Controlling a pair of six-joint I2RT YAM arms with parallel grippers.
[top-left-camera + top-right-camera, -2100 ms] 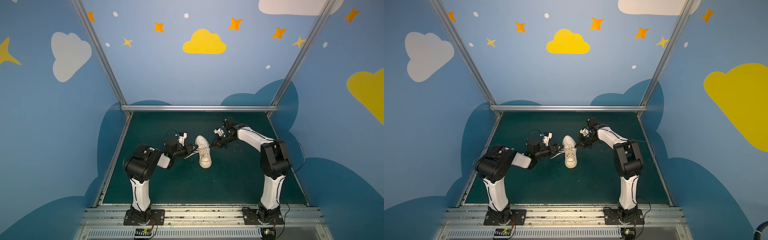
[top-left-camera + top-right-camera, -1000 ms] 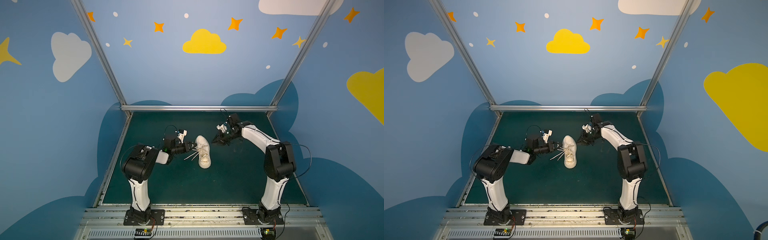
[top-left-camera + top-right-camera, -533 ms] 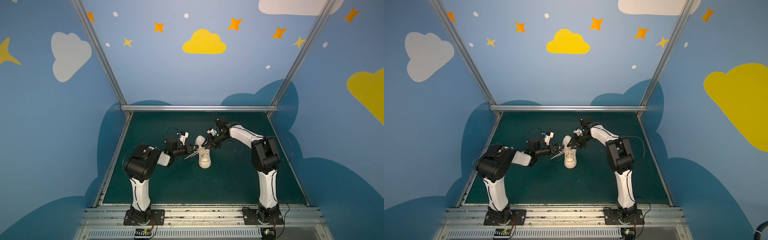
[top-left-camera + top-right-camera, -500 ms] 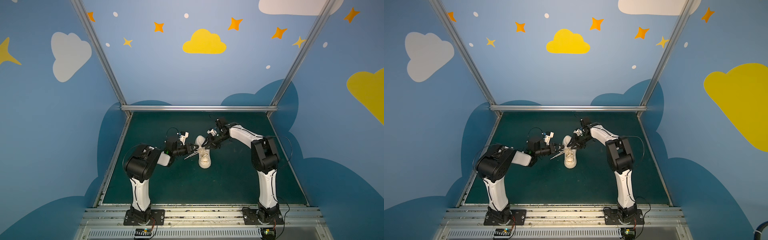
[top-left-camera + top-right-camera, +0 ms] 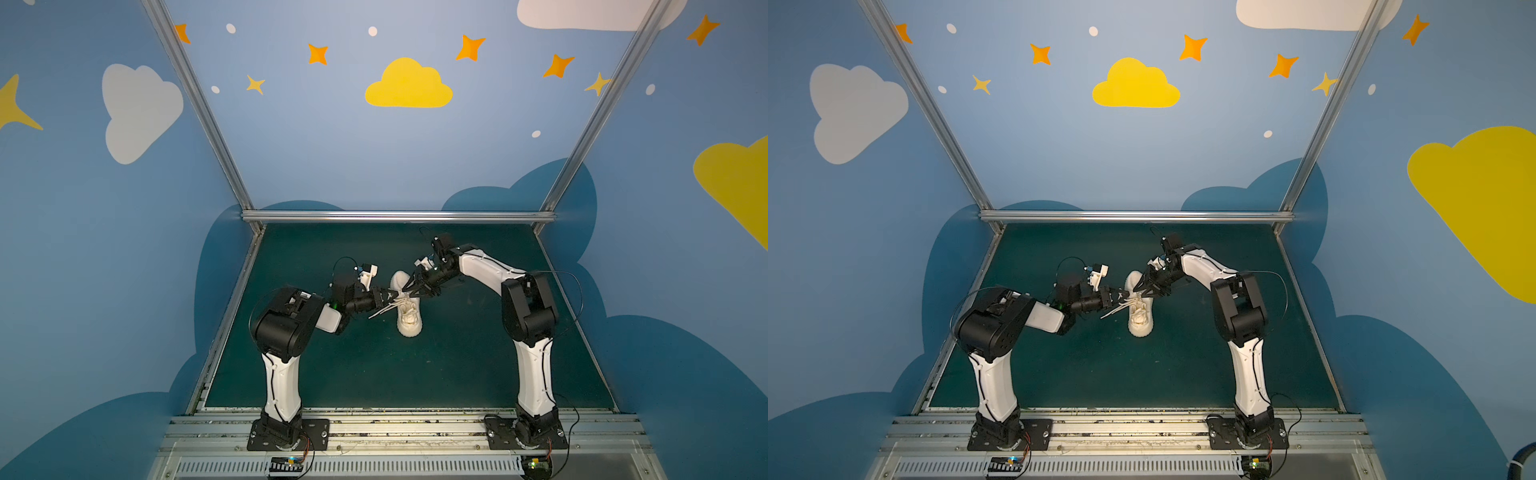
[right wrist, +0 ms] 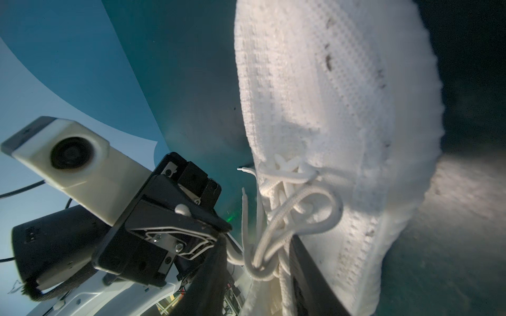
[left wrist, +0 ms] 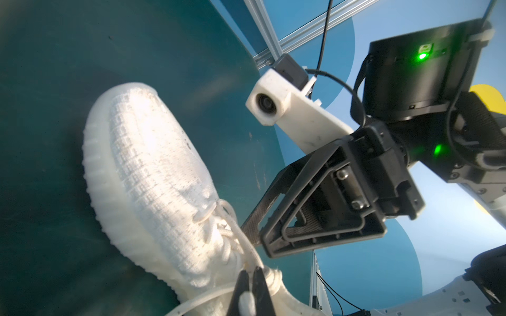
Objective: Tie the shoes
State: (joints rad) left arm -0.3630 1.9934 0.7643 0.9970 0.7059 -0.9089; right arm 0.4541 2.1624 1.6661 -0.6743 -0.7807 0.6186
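The off-white knit low-top sneaker [image 5: 409, 322] lies near the middle of the dark green counter [image 5: 457, 361], its length running from 12 to 6 o'clock in both top views. The left tool [image 5: 392, 296] reaches in from 9 o'clock, jaws pinched together on a strand of the cream-white laces [image 6: 276, 183]. Loose lace ends trail off toward 8 o'clock. The right tool [image 5: 408, 289] comes in from 2 o'clock with its jaws partly apart, straddling a tangle of looped strands by the tongue and gripping nothing that I can see.

That tangle is the main hazard. Several strands cross between the right fingers [image 6: 309, 273], so closing here would likely trap two at once, or knit fabric with them, and spoil the knot. The left pinch holds a thin cord, so a sharp tug could slide it free. Nothing pins the light shoe, so uneven pulling would probably drag or roll it.

The two tools sit just beside each other, and the white wrist camera housing [image 7: 287, 109] juts close, so a crossing move may knock them together. The aluminium frame rail [image 5: 395, 216] at 12 o'clock is well apart and no obstacle.
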